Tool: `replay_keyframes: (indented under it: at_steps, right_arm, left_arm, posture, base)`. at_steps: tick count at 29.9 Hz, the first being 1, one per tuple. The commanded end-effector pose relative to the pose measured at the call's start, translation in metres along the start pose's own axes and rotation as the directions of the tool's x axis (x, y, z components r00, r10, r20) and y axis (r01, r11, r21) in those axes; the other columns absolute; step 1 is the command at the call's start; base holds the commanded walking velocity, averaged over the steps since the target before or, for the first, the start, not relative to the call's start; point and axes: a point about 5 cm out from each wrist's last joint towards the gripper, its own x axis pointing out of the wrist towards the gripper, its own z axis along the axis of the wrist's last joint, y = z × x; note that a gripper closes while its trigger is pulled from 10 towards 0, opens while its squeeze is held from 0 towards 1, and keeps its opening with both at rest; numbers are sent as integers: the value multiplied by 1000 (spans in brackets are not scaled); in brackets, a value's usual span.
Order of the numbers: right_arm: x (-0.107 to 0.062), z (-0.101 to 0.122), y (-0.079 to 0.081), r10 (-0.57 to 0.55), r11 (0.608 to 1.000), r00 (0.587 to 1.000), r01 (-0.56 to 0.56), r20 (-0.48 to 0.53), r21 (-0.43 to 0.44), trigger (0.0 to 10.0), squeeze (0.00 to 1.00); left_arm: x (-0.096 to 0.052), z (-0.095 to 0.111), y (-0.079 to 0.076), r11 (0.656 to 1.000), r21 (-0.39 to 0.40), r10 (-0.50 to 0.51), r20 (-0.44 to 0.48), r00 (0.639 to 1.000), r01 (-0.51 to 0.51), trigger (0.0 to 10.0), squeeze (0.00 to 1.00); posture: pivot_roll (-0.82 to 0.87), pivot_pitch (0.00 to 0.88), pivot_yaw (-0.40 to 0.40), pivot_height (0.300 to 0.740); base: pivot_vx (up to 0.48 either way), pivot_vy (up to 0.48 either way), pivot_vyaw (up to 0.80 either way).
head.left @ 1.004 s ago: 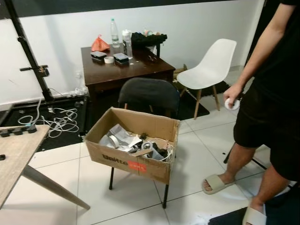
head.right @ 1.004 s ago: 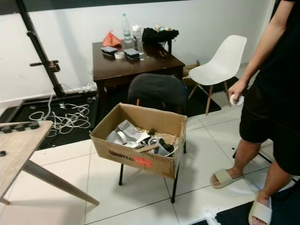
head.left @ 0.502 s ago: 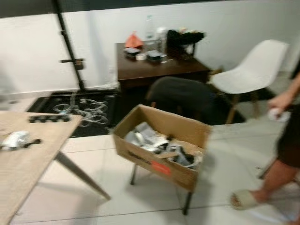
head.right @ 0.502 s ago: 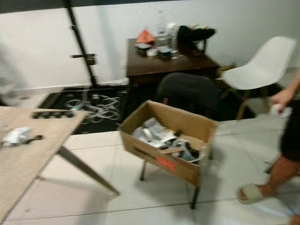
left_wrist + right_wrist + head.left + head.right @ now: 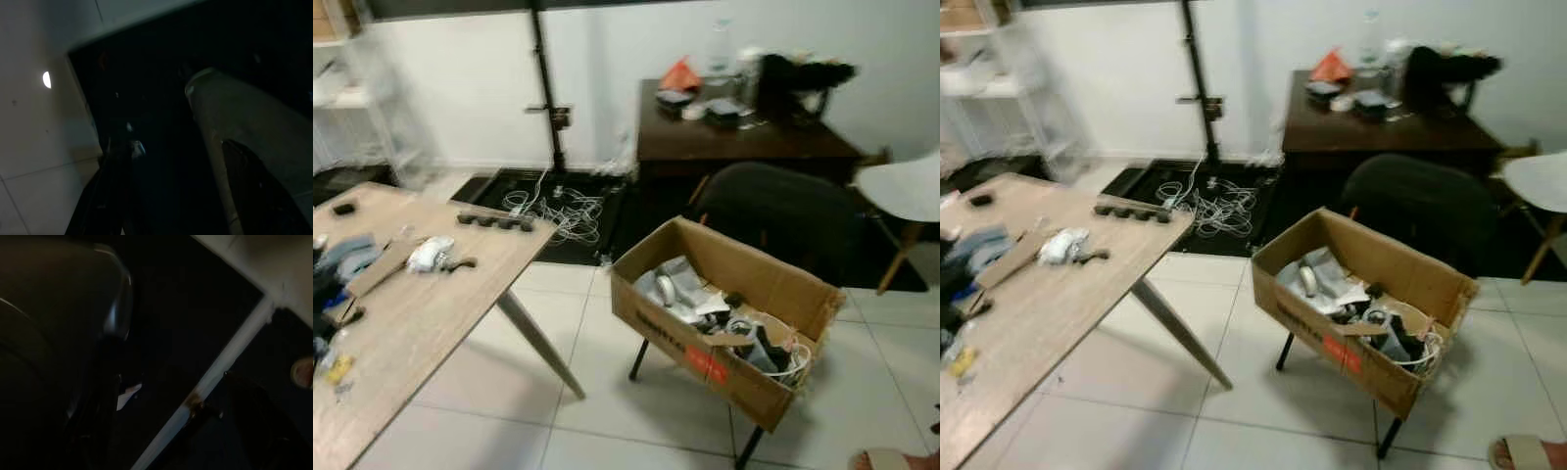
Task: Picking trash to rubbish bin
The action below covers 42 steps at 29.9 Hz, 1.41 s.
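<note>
Left eye view is soft with blur. The biggest thing before me is the white tiled floor [image 5: 636, 411]. Next is the light wooden tabletop [image 5: 440, 323], forward of my left claw and off to that claw's side. The open cardboard box [image 5: 680, 338] serving as the bin sits forward of my right claw, resting on the seat of a black chair [image 5: 783, 206], and it already holds grey wrappers, cables and other scraps. Beyond the box, farther from both claws, a dark wooden tabletop [image 5: 754, 147] stands against the wall, carrying an orange bag [image 5: 681, 74], a clear bottle [image 5: 720, 49] and some black items I cannot identify. A white chair [image 5: 906, 191] shows at the edge on the right claw's side. A black floor mat [image 5: 509, 186] with a tangle of white cables [image 5: 563, 211] lies beyond the light tabletop, at the foot of a black stand pole [image 5: 543, 88].

On the light tabletop, the trash is a crumpled white wad [image 5: 431, 253], near the far edge. A black power strip [image 5: 496, 221] lies just beyond it and a cardboard scrap [image 5: 377, 272] just beside it. A person's sandalled foot [image 5: 1520, 452] is on the floor to the right of the box.

The left claw [image 5: 174, 146] hangs over pale tile and dark mat. The right claw [image 5: 172, 376] hangs in shade. For both I cannot tell wide from narrow.
</note>
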Motion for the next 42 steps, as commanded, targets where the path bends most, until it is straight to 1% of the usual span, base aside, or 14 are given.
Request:
replay_keyframes:
  at_steps: [1,16,32,42]
  right_arm:
    - [-1,-11,1,5,1000,999,-5,-35,11,10000,0]
    - [0,-7,4,13,1000,1000,-13,-25,8,10000,0]
    - [-1,-7,-6,6,1000,1000,-7,-22,-5,10000,0]
    - [-1,-5,-2,14,1000,1000,-14,-19,-7,10000,0]
  left_arm:
    - [-2,-20,-7,1000,-9,-21,-72,997,21,10000,0]
    - [-4,-23,-5,1000,-1,-14,-86,996,14,10000,0]
    - [-2,-20,-6,1000,11,-15,-85,996,16,10000,0]
    - [-3,-23,-7,1000,9,-14,-97,995,15,10000,0]
  posture:
    - [-148,94,56,740]
    - [-143,95,58,740]
    - [-150,81,49,740]
    - [-148,76,48,740]
  base:
    - [0,0,706]
    - [0,0,708]
    - [0,0,708]
    - [0,0,707]
